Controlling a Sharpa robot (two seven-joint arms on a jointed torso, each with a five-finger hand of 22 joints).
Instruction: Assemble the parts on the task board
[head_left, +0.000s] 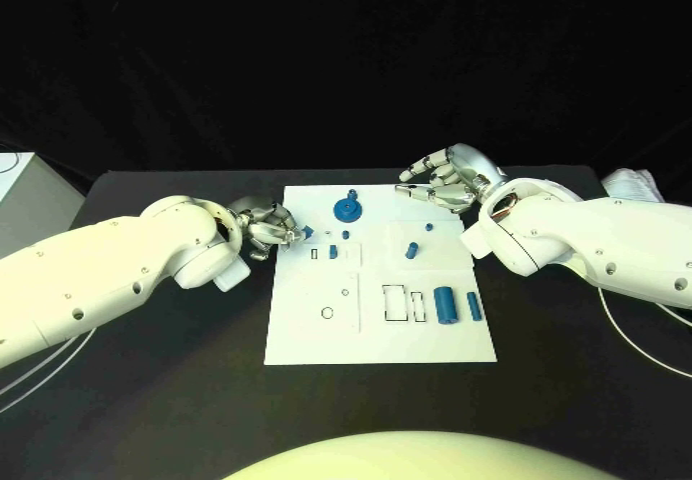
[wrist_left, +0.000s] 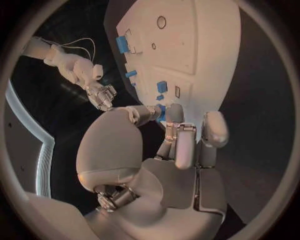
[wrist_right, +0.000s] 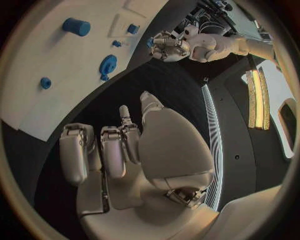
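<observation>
The white task board (head_left: 378, 330) lies in the middle of the black table. A round blue part (head_left: 348, 209) stands near its far edge, and two blue cylinders (head_left: 444, 300) lie at its right side. Small blue pegs (head_left: 411, 250) sit around the centre. My left hand (head_left: 267, 228) is at the board's left edge and pinches a small blue part (head_left: 306, 232) between thumb and finger; the left wrist view shows this part (wrist_left: 161, 113) at the fingertips. My right hand (head_left: 447, 180) hovers at the board's far right corner, its fingers loosely bent and holding nothing (wrist_right: 119, 150).
Black outlined slots (head_left: 394, 303) and a small round hole (head_left: 327, 313) mark the board's near half. A white box (head_left: 29, 195) stands at the table's far left. Something white (head_left: 635, 183) lies at the far right edge.
</observation>
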